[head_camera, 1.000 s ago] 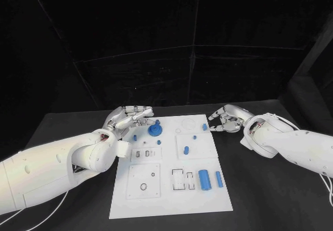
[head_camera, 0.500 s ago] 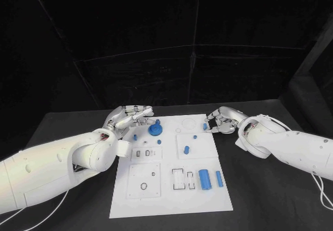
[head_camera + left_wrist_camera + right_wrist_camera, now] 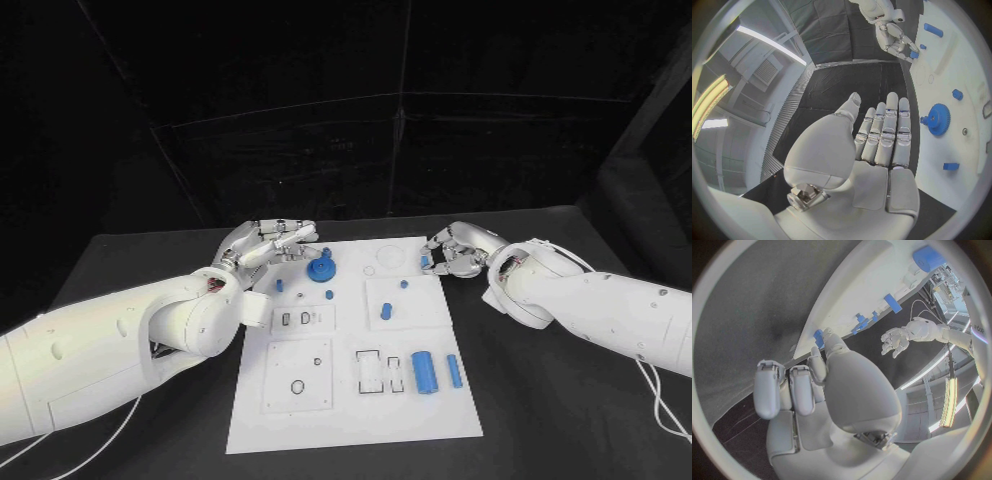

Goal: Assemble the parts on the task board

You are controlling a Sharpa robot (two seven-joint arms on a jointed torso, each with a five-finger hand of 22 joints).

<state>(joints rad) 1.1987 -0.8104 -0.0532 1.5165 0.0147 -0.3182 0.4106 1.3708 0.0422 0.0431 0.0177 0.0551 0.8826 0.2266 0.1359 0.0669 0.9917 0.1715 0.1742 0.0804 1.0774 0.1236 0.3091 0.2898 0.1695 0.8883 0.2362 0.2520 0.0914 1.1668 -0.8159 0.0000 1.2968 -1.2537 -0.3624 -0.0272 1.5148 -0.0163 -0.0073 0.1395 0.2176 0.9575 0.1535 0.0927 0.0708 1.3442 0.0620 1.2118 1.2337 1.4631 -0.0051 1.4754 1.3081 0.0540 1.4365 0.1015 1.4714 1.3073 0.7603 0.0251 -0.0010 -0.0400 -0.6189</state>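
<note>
Reaching with silver jointed right hand [image 3: 459, 254], curled fingertips [image 3: 824, 338] touching small blue block [image 3: 427, 263] at flat white task board [image 3: 346, 400] edge; left hand [image 3: 274, 243] hovering flat, fingers together, beside ridged blue gear [image 3: 323, 267].

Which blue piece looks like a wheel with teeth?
The round blue gear at the far end of the task board, near the left hand. The other blue pieces are plain pegs and blocks.

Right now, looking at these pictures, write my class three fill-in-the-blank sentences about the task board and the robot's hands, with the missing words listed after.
1. The task board lying on the black table is coloured ____.
2. The small blue piece at the board's far right edge is being reached by the robot's ____ hand.
3. The left hand, beside the blue gear, holds ____.

Missing words: white; right; nothing
</note>
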